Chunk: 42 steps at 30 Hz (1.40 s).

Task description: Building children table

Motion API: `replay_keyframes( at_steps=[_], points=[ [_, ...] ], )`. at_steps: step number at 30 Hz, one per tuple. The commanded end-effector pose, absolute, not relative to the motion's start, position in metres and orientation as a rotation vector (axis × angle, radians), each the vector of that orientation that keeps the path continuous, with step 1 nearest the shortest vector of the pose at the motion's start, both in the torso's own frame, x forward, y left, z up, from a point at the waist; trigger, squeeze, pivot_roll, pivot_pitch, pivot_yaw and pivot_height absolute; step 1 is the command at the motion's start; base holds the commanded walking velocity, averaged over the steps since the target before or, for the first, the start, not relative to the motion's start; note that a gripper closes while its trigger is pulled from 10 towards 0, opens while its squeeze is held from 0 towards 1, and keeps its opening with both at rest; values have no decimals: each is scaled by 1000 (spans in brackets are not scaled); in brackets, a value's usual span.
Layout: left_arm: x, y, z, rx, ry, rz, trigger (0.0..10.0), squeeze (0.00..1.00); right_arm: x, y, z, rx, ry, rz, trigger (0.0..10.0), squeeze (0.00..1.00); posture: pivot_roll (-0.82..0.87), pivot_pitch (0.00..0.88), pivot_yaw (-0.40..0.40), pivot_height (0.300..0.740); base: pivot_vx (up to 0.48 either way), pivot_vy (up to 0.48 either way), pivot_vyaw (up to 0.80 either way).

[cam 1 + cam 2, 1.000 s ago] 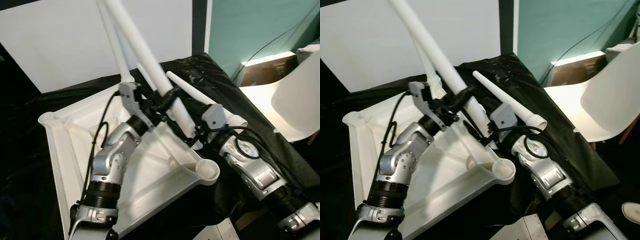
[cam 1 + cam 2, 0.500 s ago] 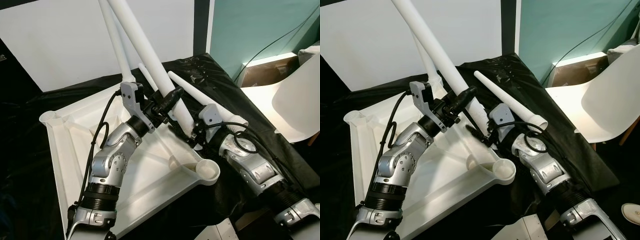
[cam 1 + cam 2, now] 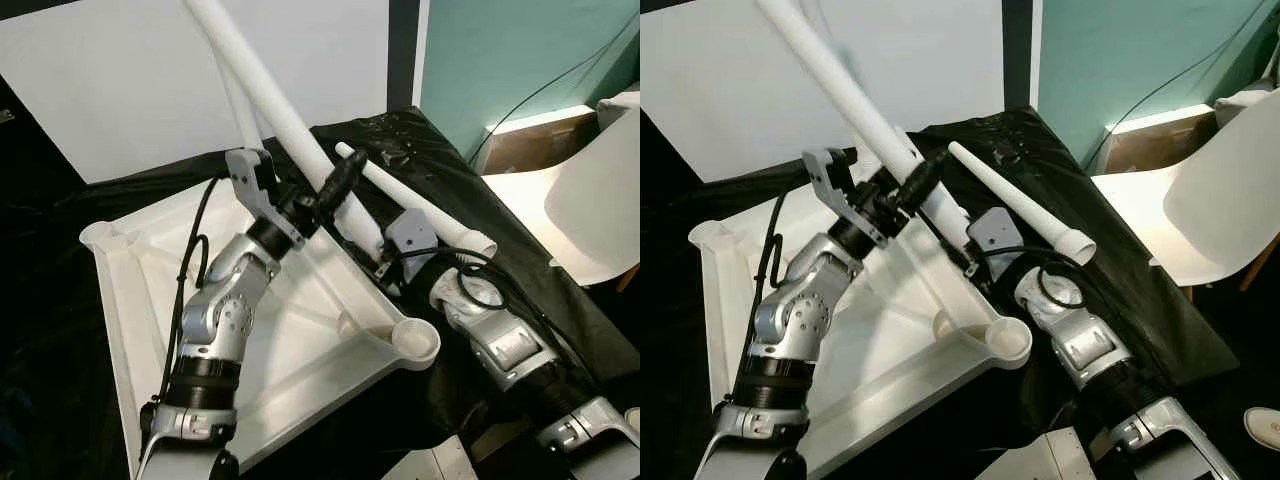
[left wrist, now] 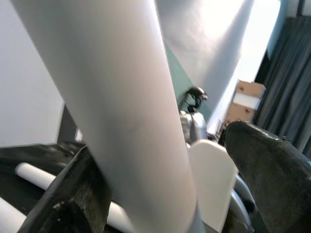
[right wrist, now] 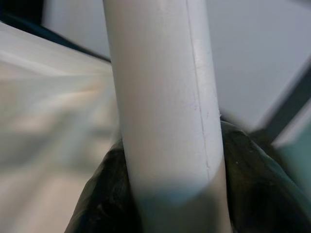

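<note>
At a long white table leg [image 3: 275, 110], the left pincer [image 3: 322, 197] is open around the tube partway along its length, one black finger [image 4: 73, 194] on each side of it in the left wrist view. The leg runs diagonally from the 11 o'clock edge of the left eye view down toward the centre. Its lower end is held up beside the right-hand rim of the white tabletop [image 3: 150, 300], which lies upside down with its ribbed underside facing up.

The right pincer [image 3: 382, 272] is at the lower end of the same leg, at about 4 o'clock from the left pincer. In the right wrist view its dark fingers [image 5: 104, 189] sit clenched against both sides of the white tube.

The tabletop rests on a black sheet [image 3: 60, 260] that covers the surface below. A round corner socket [image 3: 415, 342] at the tabletop's 4 o'clock corner is open and holds no leg. Another corner socket [image 3: 100, 235] shows at the 9 o'clock corner.

A second white leg [image 3: 420, 205] lies loose on the black sheet, at 2 o'clock from the tabletop. It tapers toward the far end and its wider open end points to 4 o'clock. A further white leg [image 3: 240, 105] stands partly hidden behind the gripped one.

A white chair [image 3: 590, 210] stands at the 3 o'clock edge. A white board [image 3: 120, 80] and a teal wall [image 3: 500, 50] stand behind the work area.
</note>
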State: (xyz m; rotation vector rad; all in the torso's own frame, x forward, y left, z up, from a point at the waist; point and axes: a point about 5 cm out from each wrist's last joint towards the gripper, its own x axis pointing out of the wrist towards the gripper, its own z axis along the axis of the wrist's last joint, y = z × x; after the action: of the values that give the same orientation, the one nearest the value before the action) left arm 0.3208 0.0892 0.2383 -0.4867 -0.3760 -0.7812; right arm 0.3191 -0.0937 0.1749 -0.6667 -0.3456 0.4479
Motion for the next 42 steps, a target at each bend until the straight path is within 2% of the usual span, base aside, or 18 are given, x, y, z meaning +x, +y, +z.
replay_keyframes(
  at_steps=[1, 4, 8, 14, 15, 21, 22, 23, 24, 35, 36, 38, 40, 42],
  points=[
    [323, 94, 239, -486, -387, -749, 10000, 0, 319, -90, 175, -724, -391, 404, 0, 0, -117, 0, 120, 740, 0, 0, 0],
    [324, 94, 241, -512, -389, -731, 10000, 0, 311, -87, 172, -917, -539, 250, 0, 0, -114, 0, 120, 740, 0, 0, 0],
    [326, 96, 241, -524, -386, -717, 10000, 0, 304, -88, 169, -944, -626, 135, 0, 0, -112, 0, 120, 740, 0, 0, 0],
    [327, 98, 240, -538, -382, -700, 10000, 0, 302, -92, 163, -995, -695, 72, 0, 0, -109, 0, 118, 740, 0, 0, 0],
    [327, 99, 240, -560, -393, -703, 39, 0, 302, -93, 161, -1013, -732, 39, 0, 0, -107, 0, 115, 740, 0, 0, 0],
    [326, 99, 242, -582, -408, -718, 0, 0, 301, -92, 159, -1025, -755, 28, 0, 0, -106, 0, 113, 740, 0, 0, 0],
    [324, 99, 242, -585, -416, -726, 0, 0, 301, -91, 157, -1033, -761, 23, 941, 0, -107, 0, 113, 740, 0, 0, 0],
    [323, 99, 242, -585, -421, -734, 0, 0, 302, -90, 155, -1039, -758, 27, 7765, 0, -108, 0, 113, 740, 0, 0, 0],
    [323, 99, 243, -585, -425, -741, 0, 0, 303, -89, 154, -1043, -756, 26, 9922, 0, -108, 0, 113, 740, 0, 0, 0],
    [321, 95, 242, -558, -425, -770, 0, 0, 306, -82, 150, -969, -696, 106, 10000, 0, -111, 0, 119, 740, 0, 0, 0],
    [321, 95, 242, -546, -423, -775, 0, 0, 306, -75, 150, -896, -616, 202, 10000, 1000, -111, 0, 121, 740, 0, 0, 0],
    [320, 95, 241, -538, -422, -778, 0, 0, 305, -70, 150, -843, -567, 274, 10000, 1000, -111, 0, 121, 740, 0, 0, 0],
    [320, 94, 241, -517, -420, -787, 0, 0, 296, -58, 162, -812, -564, 430, 10000, 1000, -110, 0, 122, 740, 0, 0, 0],
    [319, 94, 240, -506, -419, -789, 0, 0, 294, -55, 169, -805, -565, 461, 10000, 1000, -115, 0, 121, 740, 0, 0, 0]
  ],
)
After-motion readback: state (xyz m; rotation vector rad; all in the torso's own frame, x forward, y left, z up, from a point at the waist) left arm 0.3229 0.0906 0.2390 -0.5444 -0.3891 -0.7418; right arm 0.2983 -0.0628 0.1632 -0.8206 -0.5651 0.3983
